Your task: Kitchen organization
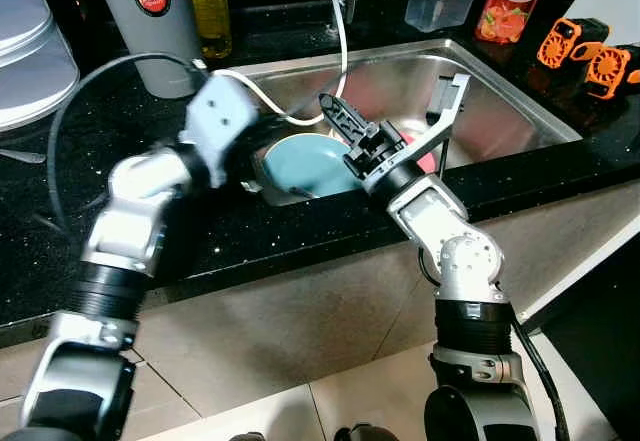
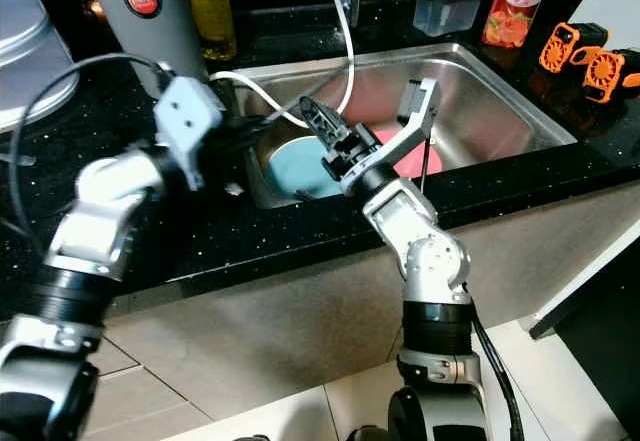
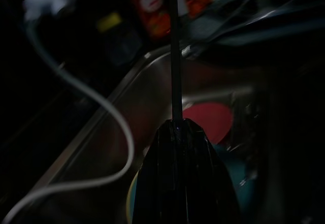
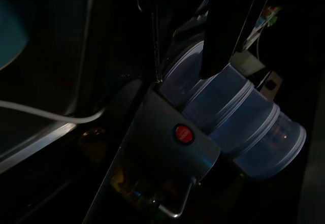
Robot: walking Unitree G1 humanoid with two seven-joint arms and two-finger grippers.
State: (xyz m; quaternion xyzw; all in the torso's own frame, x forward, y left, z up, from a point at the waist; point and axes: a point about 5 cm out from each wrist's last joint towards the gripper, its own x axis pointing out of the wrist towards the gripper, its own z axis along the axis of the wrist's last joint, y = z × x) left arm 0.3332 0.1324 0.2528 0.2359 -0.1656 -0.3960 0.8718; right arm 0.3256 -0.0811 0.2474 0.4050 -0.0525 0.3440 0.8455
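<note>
You are seeing the steel sink point(image 1: 520, 111) set in the black bench point(image 1: 60, 221). Inside the sink, a teal plate point(image 1: 305, 161) is lying at the near left corner, and a red plate point(image 2: 405, 158) is lying just beside it. The right pincer point(image 1: 385, 111) is hanging over both plates with its two fingers spread wide apart. The left pincer point(image 3: 175, 127) is reaching over the sink's left rim; its fingers are looking pressed together, perhaps, as this view is dark. A grey thermos point(image 1: 150, 21) is standing behind the sink's left corner.
</note>
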